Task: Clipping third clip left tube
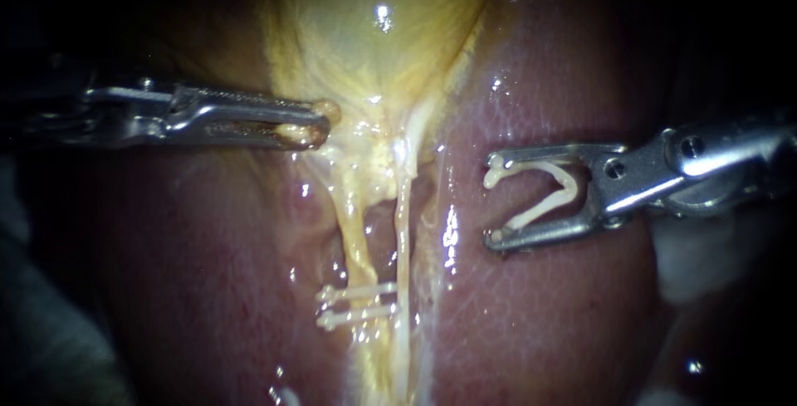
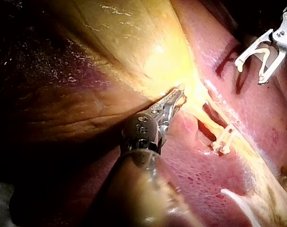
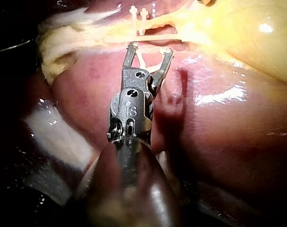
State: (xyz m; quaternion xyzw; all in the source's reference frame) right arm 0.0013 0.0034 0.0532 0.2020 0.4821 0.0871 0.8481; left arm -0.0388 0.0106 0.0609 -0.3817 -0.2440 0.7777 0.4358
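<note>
The left tube point(image 1: 353, 227) runs down from the yellow gallbladder point(image 1: 374, 41), with the right tube point(image 1: 404, 232) beside it. Two white clips point(image 1: 357, 305) lie across the left tube low down, also seen ahead of my right instrument point(image 3: 138, 16). My right instrument point(image 1: 494, 200) holds an open white V-shaped clip point(image 1: 544, 190) in its wide-spread jaws, off to the right of both tubes and above the liver point(image 1: 540, 315). My left instrument point(image 1: 315, 124) is shut on the gallbladder's lower edge, above the tubes, and holds it toward the left.
Pale white material point(image 1: 689, 265) lies under my right instrument's shaft at the right edge. In the left wrist view my right instrument point(image 2: 250, 72) hangs beyond the clipped tubes point(image 2: 223, 139). Dark red liver point(image 2: 195, 175) surrounds the tubes.
</note>
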